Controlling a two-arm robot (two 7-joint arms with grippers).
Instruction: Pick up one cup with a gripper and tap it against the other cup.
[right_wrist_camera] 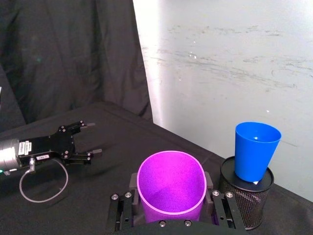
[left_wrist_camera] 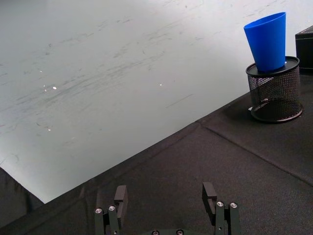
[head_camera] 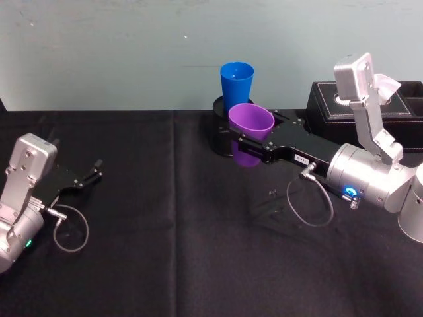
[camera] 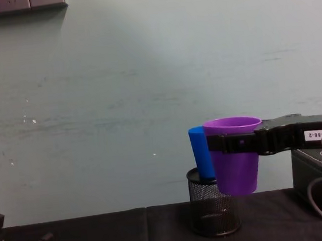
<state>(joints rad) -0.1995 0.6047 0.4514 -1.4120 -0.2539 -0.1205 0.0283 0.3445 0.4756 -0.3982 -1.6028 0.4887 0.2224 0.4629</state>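
The purple cup (head_camera: 251, 121) hangs upright above the table, with my right gripper (head_camera: 254, 136) shut on its sides. In the right wrist view the black fingers (right_wrist_camera: 131, 182) press on either side of the purple cup (right_wrist_camera: 171, 185). The blue cup (head_camera: 236, 82) stands on a black mesh holder (head_camera: 221, 108) just behind it. From the chest the purple cup (camera: 235, 156) overlaps the blue cup (camera: 200, 151); from the right wrist a gap shows before the blue cup (right_wrist_camera: 255, 151). My left gripper (head_camera: 89, 177) rests open at the far left, with nothing in it.
A black box (head_camera: 370, 105) stands at the back right beside the right arm. A pale wall runs behind the black table cloth (head_camera: 178, 251). Loose cables loop beside both wrists.
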